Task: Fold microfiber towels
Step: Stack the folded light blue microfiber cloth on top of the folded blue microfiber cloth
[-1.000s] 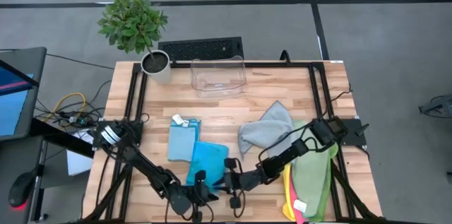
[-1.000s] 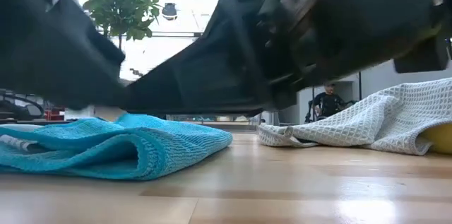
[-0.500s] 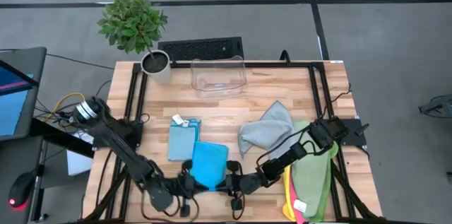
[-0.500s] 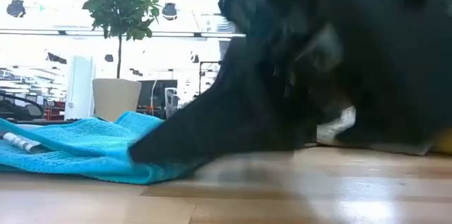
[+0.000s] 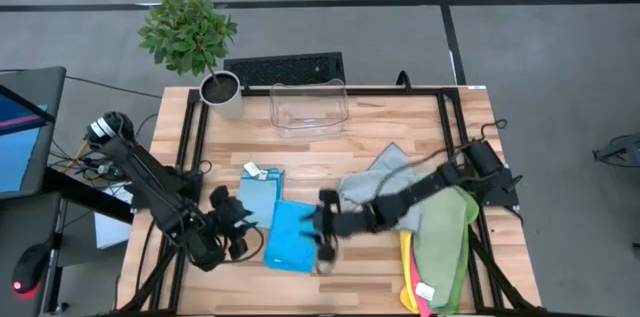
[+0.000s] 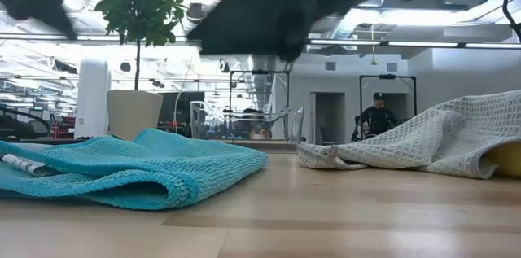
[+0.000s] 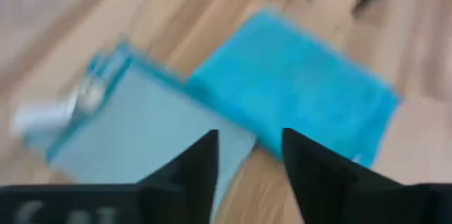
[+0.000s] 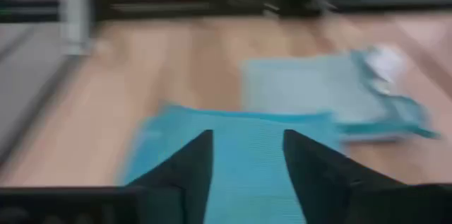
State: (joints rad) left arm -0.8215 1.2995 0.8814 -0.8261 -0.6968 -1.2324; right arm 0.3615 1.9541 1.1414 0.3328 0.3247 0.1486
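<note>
A teal towel (image 5: 293,235) (image 6: 146,168) lies folded flat near the table's front edge. A folded light blue towel (image 5: 258,197) with a white tag lies just beyond it, to the left. A grey towel (image 5: 375,182) (image 6: 440,140) lies crumpled to the right. My left gripper (image 5: 243,219) (image 7: 248,160) hovers open, left of the teal towel. My right gripper (image 5: 322,229) (image 8: 247,160) hovers open over that towel's right edge. Neither has anything between its fingers.
A pale green towel (image 5: 442,242) lies on yellow and pink ones (image 5: 408,269) at the near right. At the far edge stand a clear plastic bin (image 5: 308,107) and a potted plant (image 5: 220,92), with a keyboard (image 5: 283,67) behind. A person shows far back in the room (image 6: 376,115).
Both grippers have risen off the near edge of the teal towel. The left one has drawn back toward the table's left edge, and the right one has gone up and toward the far edge. The towel stays lying folded.
</note>
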